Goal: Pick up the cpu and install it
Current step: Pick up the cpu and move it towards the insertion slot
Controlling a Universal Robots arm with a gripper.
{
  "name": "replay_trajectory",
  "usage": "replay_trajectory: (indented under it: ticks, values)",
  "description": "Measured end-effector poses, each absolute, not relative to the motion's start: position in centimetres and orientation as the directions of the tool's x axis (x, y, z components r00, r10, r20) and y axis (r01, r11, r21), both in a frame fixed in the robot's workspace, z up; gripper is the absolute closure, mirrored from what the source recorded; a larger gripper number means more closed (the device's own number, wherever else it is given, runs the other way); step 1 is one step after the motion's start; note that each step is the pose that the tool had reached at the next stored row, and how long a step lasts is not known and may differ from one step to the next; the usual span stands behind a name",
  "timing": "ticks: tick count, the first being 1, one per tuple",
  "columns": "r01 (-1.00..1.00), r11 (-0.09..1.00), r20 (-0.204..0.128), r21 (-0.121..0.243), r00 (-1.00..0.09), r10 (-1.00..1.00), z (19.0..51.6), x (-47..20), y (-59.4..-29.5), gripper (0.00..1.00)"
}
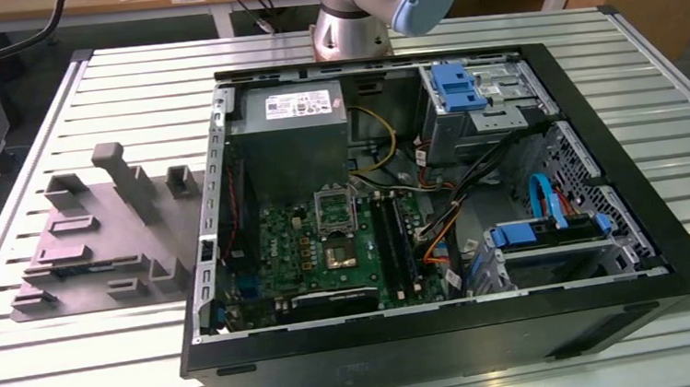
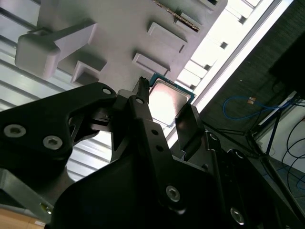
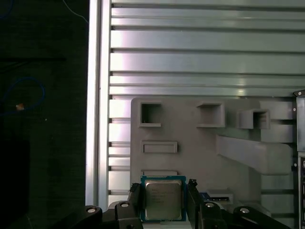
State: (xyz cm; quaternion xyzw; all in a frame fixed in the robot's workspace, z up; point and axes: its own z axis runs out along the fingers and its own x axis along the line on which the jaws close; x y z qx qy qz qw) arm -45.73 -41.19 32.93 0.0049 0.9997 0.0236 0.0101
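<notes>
Exterior view: an open computer case [image 1: 444, 195] stands just beside the grey moulded tray [image 1: 90, 241] on a slatted table [image 1: 38, 365].
First wrist view: the gripper [image 3: 163, 192] is closed narrowly on the cpu [image 3: 163, 204], gripping two opposite edges, over the tray near its edge.
Second wrist view: the silvery cpu top shows between the black fingers [image 2: 144, 117], above the tray.

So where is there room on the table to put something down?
Table slats are bare at the exterior view's lower left, between the tray and the table edge, and again above the tray in that view. The tray is bumpy with pegs; the case is crammed with boards and cables.
</notes>
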Motion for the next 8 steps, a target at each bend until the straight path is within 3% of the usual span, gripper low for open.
replay_trajectory:
  ticks: [8]
  values:
    - [0.009,0.999,-0.020,0.047,-1.000,0.010,33.33,-45.73,-41.19,0.53]
